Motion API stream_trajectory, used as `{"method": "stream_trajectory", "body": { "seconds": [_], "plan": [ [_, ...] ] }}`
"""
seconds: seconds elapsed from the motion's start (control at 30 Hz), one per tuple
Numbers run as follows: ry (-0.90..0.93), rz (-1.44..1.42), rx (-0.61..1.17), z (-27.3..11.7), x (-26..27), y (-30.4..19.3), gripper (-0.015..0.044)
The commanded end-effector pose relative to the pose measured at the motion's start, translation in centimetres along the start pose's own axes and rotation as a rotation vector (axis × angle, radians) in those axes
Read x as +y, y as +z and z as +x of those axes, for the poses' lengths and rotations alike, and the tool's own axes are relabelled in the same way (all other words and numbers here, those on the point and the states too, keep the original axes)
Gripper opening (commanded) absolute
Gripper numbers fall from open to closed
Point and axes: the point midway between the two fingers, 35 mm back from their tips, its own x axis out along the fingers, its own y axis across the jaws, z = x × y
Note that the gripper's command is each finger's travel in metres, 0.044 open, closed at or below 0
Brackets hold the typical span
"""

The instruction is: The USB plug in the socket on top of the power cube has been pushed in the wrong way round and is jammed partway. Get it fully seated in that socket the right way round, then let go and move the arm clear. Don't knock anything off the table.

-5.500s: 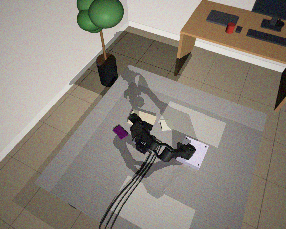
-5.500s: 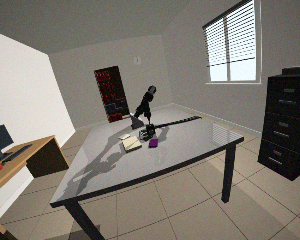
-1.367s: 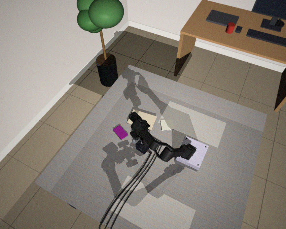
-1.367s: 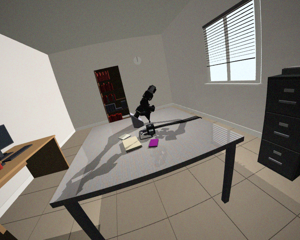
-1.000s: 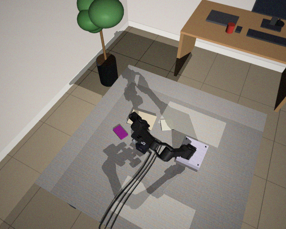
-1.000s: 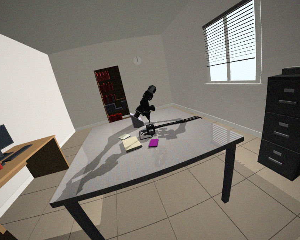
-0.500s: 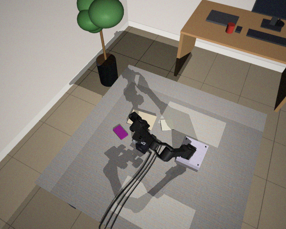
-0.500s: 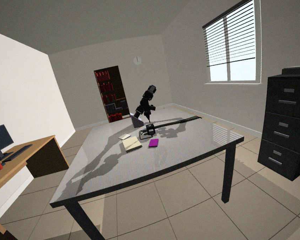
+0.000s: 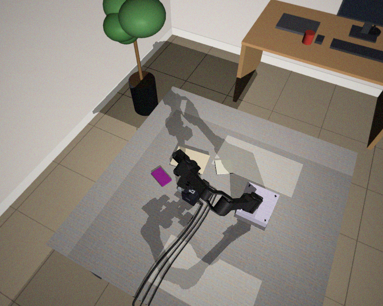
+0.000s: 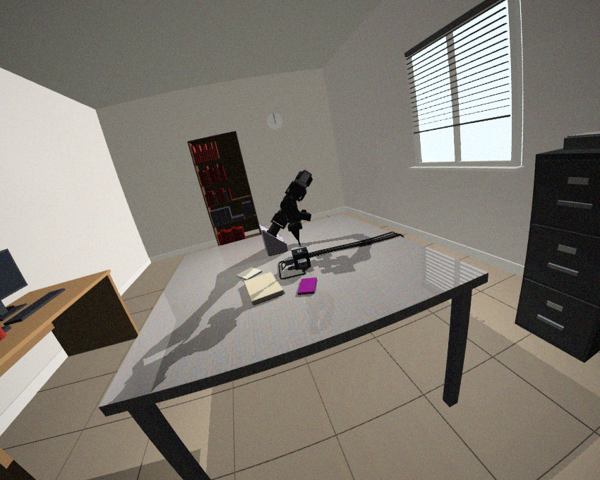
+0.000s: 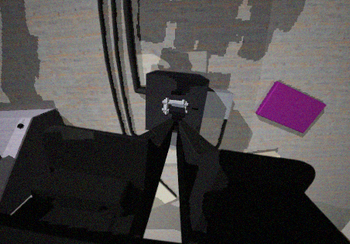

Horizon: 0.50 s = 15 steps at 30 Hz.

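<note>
My hand (image 10: pixel 298 241) (image 11: pixel 175 125) is closed on the dark USB plug (image 11: pixel 177 115), at the socket (image 11: pixel 176 102) atop the power cube (image 9: pixel 189 197) (image 10: pixel 301 258) (image 11: pixel 155 98). The plug points down, its long axis roughly upright; I can't tell which way round or how deep it is. My arm (image 9: pixel 192 182) (image 10: pixel 289 202) rises bent above, fingers reaching downward.

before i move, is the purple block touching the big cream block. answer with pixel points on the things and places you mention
Apart. The exterior view shows it: a strip of table (image 9: pixel 294 243) (image 10: pixel 290 291) (image 11: pixel 73 58) is visible between the purple block (image 9: pixel 161 176) (image 10: pixel 307 285) (image 11: pixel 291 108) and the cream block (image 9: pixel 201 158) (image 10: pixel 263 286) (image 11: pixel 267 153).
</note>
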Motion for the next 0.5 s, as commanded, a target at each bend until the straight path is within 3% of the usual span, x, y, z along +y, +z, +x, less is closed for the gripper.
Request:
{"method": "stream_trajectory", "body": {
  "seconds": [0.0,0.47],
  "plan": [
    [0.001,-0.004,0.003,0.12,0.06,-0.09,0.0],
    [0.002,-0.012,0.008,0.28,0.07,-0.17,0.0]
  ]
}}
